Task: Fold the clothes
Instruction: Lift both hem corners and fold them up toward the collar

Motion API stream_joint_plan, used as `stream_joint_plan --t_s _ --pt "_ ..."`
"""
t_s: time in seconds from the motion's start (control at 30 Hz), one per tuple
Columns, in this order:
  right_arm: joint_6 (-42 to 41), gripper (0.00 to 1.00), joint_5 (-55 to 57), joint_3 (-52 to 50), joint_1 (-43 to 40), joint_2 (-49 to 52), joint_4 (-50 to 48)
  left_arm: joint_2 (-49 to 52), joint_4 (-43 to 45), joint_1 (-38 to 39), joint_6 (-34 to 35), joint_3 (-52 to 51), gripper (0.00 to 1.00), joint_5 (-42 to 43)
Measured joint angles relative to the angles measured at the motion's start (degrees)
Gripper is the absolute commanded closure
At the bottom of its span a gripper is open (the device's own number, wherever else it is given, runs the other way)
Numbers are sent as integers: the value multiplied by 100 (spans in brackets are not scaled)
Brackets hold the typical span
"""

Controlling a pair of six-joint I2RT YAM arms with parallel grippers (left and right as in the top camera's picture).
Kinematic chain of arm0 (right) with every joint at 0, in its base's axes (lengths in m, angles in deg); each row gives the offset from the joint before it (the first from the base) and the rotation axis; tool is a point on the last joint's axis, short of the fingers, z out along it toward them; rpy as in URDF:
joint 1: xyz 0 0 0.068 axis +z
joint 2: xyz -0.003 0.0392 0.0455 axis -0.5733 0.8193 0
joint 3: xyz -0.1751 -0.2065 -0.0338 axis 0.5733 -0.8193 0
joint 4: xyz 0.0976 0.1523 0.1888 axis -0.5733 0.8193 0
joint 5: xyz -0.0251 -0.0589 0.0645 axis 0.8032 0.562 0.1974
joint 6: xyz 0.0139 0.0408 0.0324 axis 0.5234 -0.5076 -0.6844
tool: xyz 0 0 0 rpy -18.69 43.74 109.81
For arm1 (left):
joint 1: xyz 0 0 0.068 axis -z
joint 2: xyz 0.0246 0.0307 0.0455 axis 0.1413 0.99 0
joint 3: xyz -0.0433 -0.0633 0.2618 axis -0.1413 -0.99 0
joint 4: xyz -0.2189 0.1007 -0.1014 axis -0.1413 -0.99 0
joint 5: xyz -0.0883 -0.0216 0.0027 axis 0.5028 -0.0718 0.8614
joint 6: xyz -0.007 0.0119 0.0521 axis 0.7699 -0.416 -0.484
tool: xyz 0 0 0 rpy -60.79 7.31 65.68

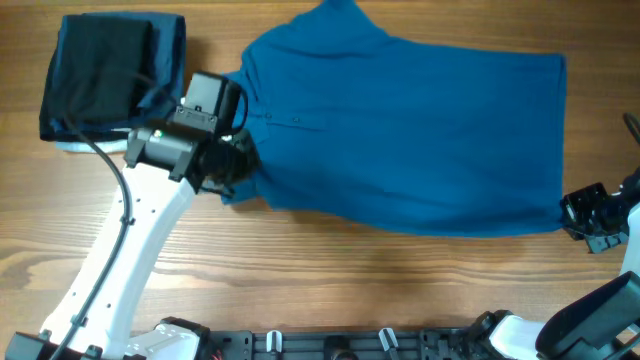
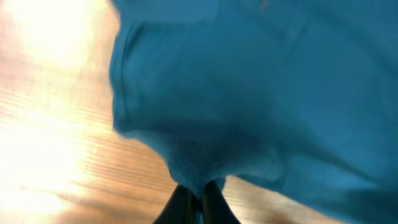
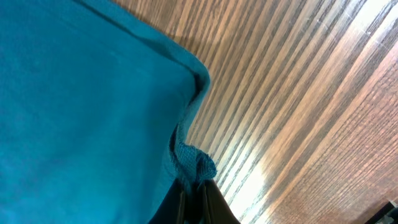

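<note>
Your medium-blue, soft-knit polo shirt (image 1: 400,130) is partly lifted off the wooden desk (image 1: 330,285), its near edge held up by both grippers. Its long axis runs side to side, with the collar to your left and the hem to your right. It looks light and limp, so expect sag and take it by the edges. The left gripper (image 2: 196,198) is clamped on fabric at the collar end, and the right gripper (image 3: 194,190) on the near hem corner.

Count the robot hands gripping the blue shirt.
2. The left hand grips the shirt at its collar end, on the near edge; the right hand grips its near hem corner. No others are in view.
</note>
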Motion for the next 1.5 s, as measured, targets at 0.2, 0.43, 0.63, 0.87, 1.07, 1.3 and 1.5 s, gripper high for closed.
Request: stream_joint_plan --t_s 0.2,0.43,0.63,0.87,1.07,1.3,1.5 --pt "0 96 -48 44 22 0 -136 68 754 0 -153 9 96 -125" --pt "-201 96 -85 155 533 2 -925 546 1528 0 -267 9 96 -216" --pt "-525 96 13 162 916 9 -1499 581 2168 0 -400 9 96 -442" --pt "-820 96 284 173 1222 627 -1847 892 2653 0 -448 11 96 -570" --pt "-883 96 341 173 1226 1353 -2649 1655 3333 0 -680 9 96 -588" --pt "-951 96 341 177 1226 1357 -3091 1722 3766 0 -973 9 96 -588" --pt "-970 96 341 177 1226 1504 -3217 1902 3766 0 -997 11 96 -590"
